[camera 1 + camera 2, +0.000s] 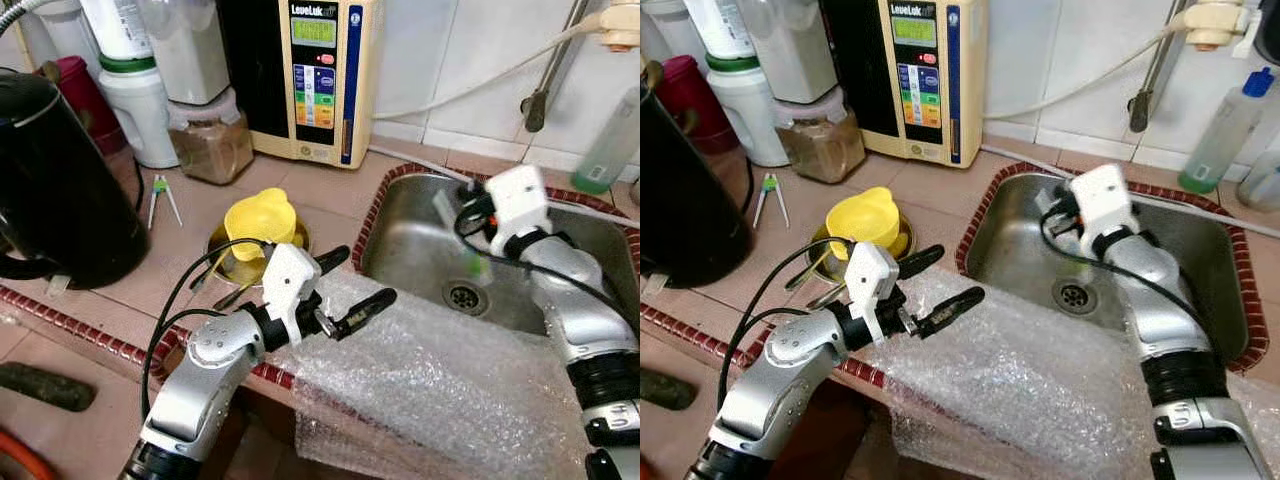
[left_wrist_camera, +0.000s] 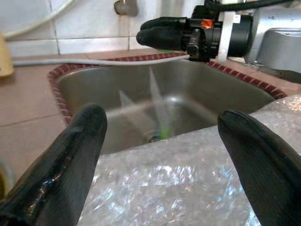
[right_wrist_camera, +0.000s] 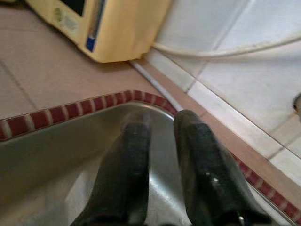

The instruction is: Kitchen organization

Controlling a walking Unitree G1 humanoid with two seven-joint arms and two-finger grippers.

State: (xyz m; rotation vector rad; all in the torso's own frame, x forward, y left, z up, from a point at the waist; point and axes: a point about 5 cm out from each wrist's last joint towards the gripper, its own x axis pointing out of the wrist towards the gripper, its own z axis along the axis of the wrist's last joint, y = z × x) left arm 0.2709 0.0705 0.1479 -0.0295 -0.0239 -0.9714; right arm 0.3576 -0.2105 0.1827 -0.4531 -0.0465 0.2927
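Note:
A sheet of bubble wrap (image 1: 430,370) lies over the counter's front edge and the near rim of the steel sink (image 1: 400,240). My left gripper (image 1: 365,277) hovers open just above the wrap's left end, nothing between its fingers (image 2: 80,141). My right gripper (image 1: 462,215) hangs over the sink's back left part, its fingers (image 3: 197,155) a narrow gap apart. Just below it a thin translucent item with a green tip (image 1: 470,250) shows as a motion-blurred streak inside the basin; in the left wrist view the streak (image 2: 160,108) is apart from the right gripper.
A yellow cup (image 1: 260,220) sits in a metal bowl left of the sink. A black kettle (image 1: 50,180) stands at the far left. A jar of brown powder (image 1: 210,140), a cream water machine (image 1: 310,70) and white containers line the back wall. A green bottle (image 1: 610,150) stands behind the sink.

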